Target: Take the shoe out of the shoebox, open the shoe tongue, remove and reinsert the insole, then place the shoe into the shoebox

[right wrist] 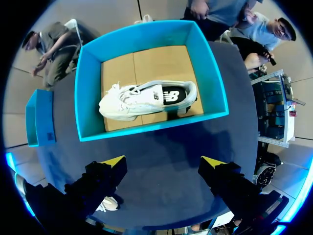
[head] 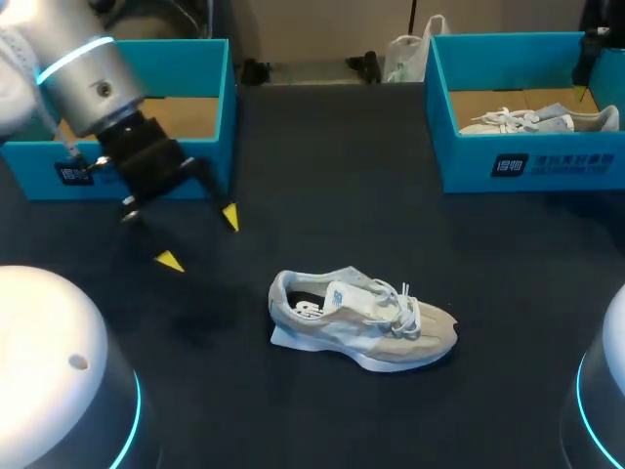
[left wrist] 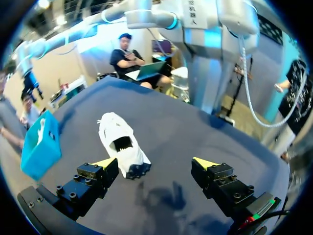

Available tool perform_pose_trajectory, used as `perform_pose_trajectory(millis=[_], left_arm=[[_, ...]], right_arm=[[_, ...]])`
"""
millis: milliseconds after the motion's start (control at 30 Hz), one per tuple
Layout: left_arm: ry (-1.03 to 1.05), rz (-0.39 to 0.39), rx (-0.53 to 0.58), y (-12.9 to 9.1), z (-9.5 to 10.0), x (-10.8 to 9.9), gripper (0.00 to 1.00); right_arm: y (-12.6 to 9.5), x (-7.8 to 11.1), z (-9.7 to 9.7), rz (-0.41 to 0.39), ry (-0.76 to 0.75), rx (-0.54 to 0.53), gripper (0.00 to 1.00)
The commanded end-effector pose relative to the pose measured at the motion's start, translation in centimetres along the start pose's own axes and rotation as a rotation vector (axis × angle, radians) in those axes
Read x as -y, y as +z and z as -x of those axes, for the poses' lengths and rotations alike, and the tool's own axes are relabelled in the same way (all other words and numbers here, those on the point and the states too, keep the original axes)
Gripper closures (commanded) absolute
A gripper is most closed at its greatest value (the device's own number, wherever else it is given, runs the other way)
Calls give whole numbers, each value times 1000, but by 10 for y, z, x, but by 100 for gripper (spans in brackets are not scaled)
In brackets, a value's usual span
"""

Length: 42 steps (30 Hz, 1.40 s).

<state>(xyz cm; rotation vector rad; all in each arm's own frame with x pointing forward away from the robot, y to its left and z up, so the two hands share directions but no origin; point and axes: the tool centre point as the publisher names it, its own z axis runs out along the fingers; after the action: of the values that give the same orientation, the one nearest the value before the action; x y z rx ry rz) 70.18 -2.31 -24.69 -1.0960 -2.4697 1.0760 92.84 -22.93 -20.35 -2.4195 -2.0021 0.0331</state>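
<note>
A grey and white shoe (head: 361,318) stands on its sole on the dark table, toe to the right, tongue and laces loose. My left gripper (head: 199,238) hangs open above the table to the shoe's left. In the left wrist view the shoe (left wrist: 121,144) lies just ahead of one finger of the left gripper (left wrist: 155,164), heel toward it, and nothing is between the fingers. My right gripper (right wrist: 164,162) is open high over a blue shoebox (right wrist: 146,129), in which a second white shoe (right wrist: 146,100) lies.
The blue shoebox (head: 532,161) with the second shoe (head: 537,120) stands at the back right. Another blue box (head: 200,117), with a bare cardboard floor, stands at the back left behind my left arm. Two white domed arm bases fill the front corners.
</note>
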Motion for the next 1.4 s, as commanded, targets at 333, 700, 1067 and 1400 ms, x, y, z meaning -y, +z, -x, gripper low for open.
perform_pose_trajectory(millis=[333,700,1067,1400], left_arm=[[-282,-159,390,0,-31,-8,0],[-359,-266,488,26,-41,-34,0],[-436,-436,541,46,-45,-58,0],[-502,-468,541,45,-42,-71,0]], right_arm=[[0,1,0,3,1,0,0],[0,1,0,3,1,0,0],[0,1,0,3,1,0,0],[0,1,0,3,1,0,0]])
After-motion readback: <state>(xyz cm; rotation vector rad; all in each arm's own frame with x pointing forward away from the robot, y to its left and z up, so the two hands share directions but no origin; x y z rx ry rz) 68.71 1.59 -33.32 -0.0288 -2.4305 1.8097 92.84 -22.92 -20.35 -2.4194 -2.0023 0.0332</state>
